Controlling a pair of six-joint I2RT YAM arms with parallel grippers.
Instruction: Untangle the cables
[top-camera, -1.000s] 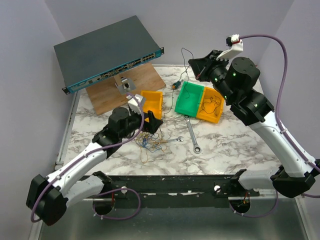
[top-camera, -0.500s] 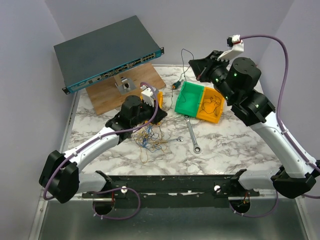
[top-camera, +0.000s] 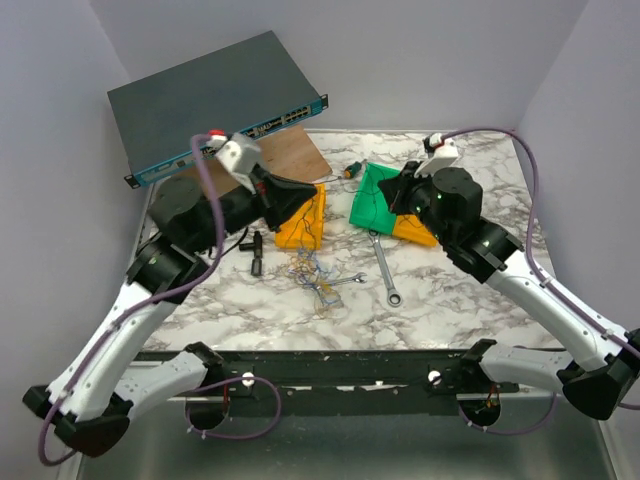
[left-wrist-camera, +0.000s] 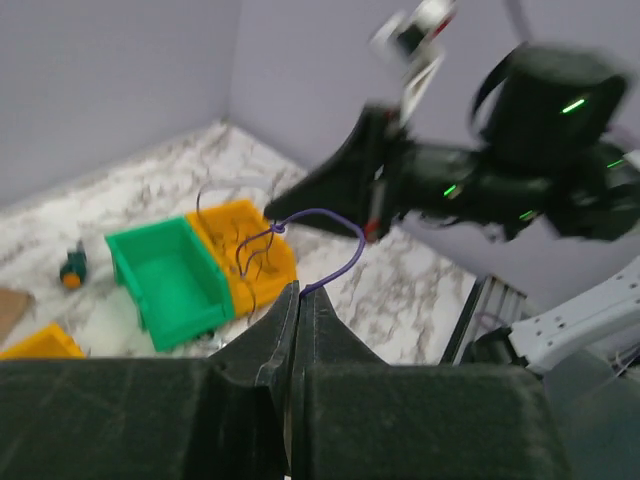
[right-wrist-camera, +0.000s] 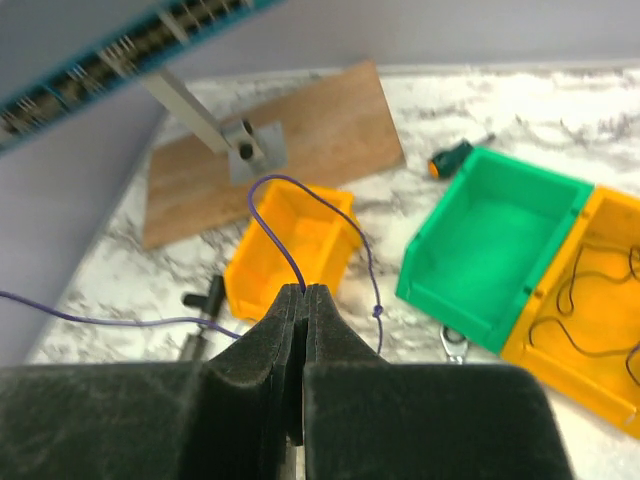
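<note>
two wrenches (top-camera: 385, 268) lie near the tangled cables (top-camera: 312, 275)

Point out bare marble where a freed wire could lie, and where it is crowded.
Free: the near strip of the table right of the long wrench; the far right corner behind the right arm. Crowded: the middle, around the cables, the yellow bin and the green bin.

- Marbled surface (top-camera: 470, 290): carries every item below.
- Rear: wooden board (top-camera: 300, 155), with screwdriver (top-camera: 350, 171) near its edge.
- Middle: yellow bin (top-camera: 305, 222) and green bin (top-camera: 372, 205), apart.
- Front: tangled cables (top-camera: 312, 275) touching small wrench (top-camera: 347, 280); large wrench (top-camera: 384, 265) nearby.
</note>
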